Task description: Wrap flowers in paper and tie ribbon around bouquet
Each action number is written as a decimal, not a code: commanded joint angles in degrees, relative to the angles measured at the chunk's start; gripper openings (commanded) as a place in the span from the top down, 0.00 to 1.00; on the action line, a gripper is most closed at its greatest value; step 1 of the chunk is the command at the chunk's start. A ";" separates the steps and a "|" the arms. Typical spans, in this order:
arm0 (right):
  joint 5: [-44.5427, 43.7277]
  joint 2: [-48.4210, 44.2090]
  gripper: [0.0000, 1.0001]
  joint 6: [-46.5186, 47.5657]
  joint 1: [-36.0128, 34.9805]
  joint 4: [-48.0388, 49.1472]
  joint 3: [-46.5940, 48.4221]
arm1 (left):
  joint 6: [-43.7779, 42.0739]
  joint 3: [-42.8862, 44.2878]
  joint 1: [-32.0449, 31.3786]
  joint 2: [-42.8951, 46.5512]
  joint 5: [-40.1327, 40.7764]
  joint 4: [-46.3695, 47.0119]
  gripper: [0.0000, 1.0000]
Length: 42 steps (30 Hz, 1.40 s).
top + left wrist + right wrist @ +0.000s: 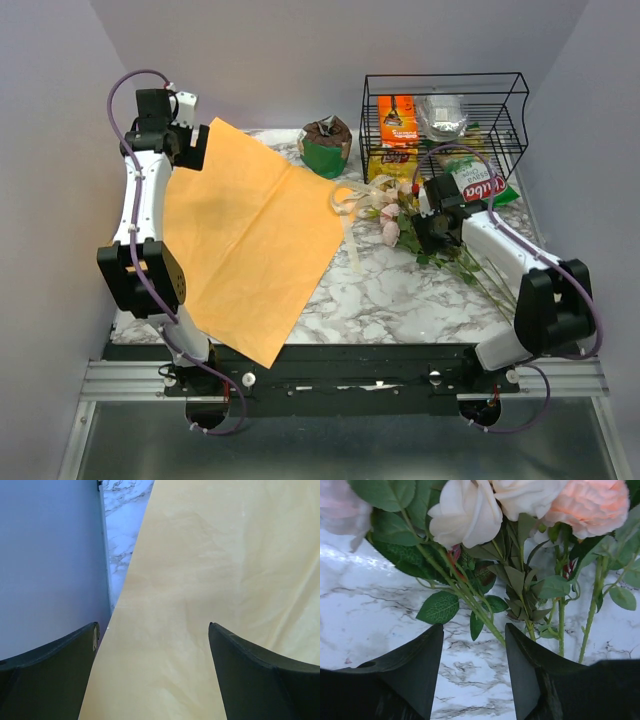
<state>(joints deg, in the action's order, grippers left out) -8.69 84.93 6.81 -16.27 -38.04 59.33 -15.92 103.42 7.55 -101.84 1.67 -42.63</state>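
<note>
The orange paper (250,235) lies spread flat across the left half of the marble table, one corner hanging over the near edge. My left gripper (195,142) hovers at its far left corner. In the left wrist view that gripper (152,630) is open wide, with the paper (210,570) under both fingers (260,675) and nothing pinched. The flowers (390,215) lie right of centre, their stems (480,275) trailing toward the near right. The cream ribbon (355,200) loops beside the blooms. My right gripper (432,228) sits over the stems. Its jaws (474,630) are open and narrowed, a stem (475,610) running to the right fingertip.
A black wire basket (445,120) holding snack packets stands at the back right, with a green snack bag (480,180) in front of it. A brown and green pot (327,145) sits at the back centre. The grey wall (50,555) is close on the left gripper's left.
</note>
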 commanded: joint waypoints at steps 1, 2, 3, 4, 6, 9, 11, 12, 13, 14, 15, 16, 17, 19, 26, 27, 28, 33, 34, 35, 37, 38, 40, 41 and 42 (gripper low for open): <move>-1.08 5.86 0.43 2.86 -0.16 -3.62 3.77 | 0.37 -4.61 0.36 5.24 -8.08 -3.86 0.01; -0.28 6.56 0.43 2.60 -0.16 -3.62 3.95 | 0.28 -5.58 0.36 6.03 -9.39 -4.56 0.01; -0.36 7.70 0.43 2.33 -0.16 -3.62 3.86 | 0.10 -6.90 0.36 7.69 -10.97 -4.74 0.01; -0.71 8.41 0.43 2.33 -0.16 -3.62 3.34 | -0.07 -8.30 0.36 8.41 -11.60 -4.83 0.01; -1.07 9.81 0.41 2.77 -0.16 -3.44 2.46 | -0.34 -12.78 0.18 10.25 -12.04 -4.57 0.01; -2.38 12.89 0.41 2.68 -0.16 -2.48 2.28 | -0.16 -18.50 0.27 12.36 -12.57 -3.43 0.02; -3.70 15.17 0.42 2.77 -0.16 -2.30 3.76 | 0.19 -21.23 0.18 13.07 -13.27 -2.64 0.02; -3.88 15.97 0.45 3.21 -0.16 -2.56 4.38 | 0.28 -21.85 0.27 13.59 -13.62 -2.54 0.02; -3.88 16.58 0.48 3.47 -0.16 -3.00 4.83 | 0.45 -22.46 0.27 13.77 -14.06 -2.54 0.02; -3.97 17.63 0.50 3.65 -0.16 -3.00 5.09 | 0.89 -22.73 0.27 13.86 -14.67 -2.46 0.02; -3.71 17.99 0.57 3.65 -0.16 -3.09 5.01 | 0.89 -22.82 0.27 14.21 -14.77 -2.54 0.02; -3.44 18.17 0.63 3.65 -0.16 -3.00 5.01 | 0.98 -22.91 0.27 14.30 -14.68 -2.37 0.02; -3.01 18.17 0.70 3.65 -0.16 -3.18 4.92 | 1.16 -23.00 0.27 14.39 -14.59 -2.28 0.02; -3.18 17.56 0.92 3.13 -0.16 -5.27 5.88 | 1.24 -22.82 0.18 14.65 -14.33 -2.37 0.02; 0.06 7.02 0.99 2.86 -0.78 -9.15 8.87 | 1.42 -21.86 -0.17 15.62 -15.12 -3.16 0.02; 0.60 5.88 0.99 3.64 -0.95 -9.68 9.39 | 1.42 -21.68 -0.34 15.62 -15.03 -3.51 0.02; 1.30 3.43 0.99 4.26 -1.30 -10.64 10.62 | 1.51 -21.59 -0.52 15.71 -15.21 -3.68 0.02; 12.97 -2.83 0.99 8.04 -1.66 -13.02 14.67 | 1.42 -20.54 -2.19 16.50 -17.84 -4.91 0.02; 15.43 -3.62 0.99 8.39 -1.66 -13.89 15.46 | 1.59 -20.19 -2.19 16.59 -18.80 -5.26 0.02; 20.76 -5.28 0.99 8.83 -1.66 -14.25 17.03 | 1.86 -19.31 -2.19 16.68 -21.07 -5.62 0.03; 26.59 -7.13 0.99 9.54 -1.66 -13.73 18.18 | 2.39 -18.17 -2.28 16.94 -23.54 -7.02 0.05; 32.53 -8.97 0.99 9.19 -1.66 -12.86 18.62 | 2.47 -16.77 -2.19 17.03 -26.60 -7.72 0.09; 37.58 -11.09 0.99 4.47 -1.66 -7.18 19.77 | 1.78 -15.10 -2.63 17.73 -31.35 -10.36 0.14; 41.95 -11.97 0.99 1.48 -1.66 -3.91 19.68 | 1.25 -13.26 -3.06 18.25 -33.90 -11.32 0.18; 43.65 -13.98 0.99 -6.12 -1.74 0.12 19.33 | 0.98 -12.46 -3.68 19.56 -38.97 -12.55 0.19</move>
<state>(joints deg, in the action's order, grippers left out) 17.78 75.70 12.97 -17.58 -48.21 77.01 -14.37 85.78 5.37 -87.09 -21.58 -49.78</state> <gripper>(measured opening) 0.032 0.857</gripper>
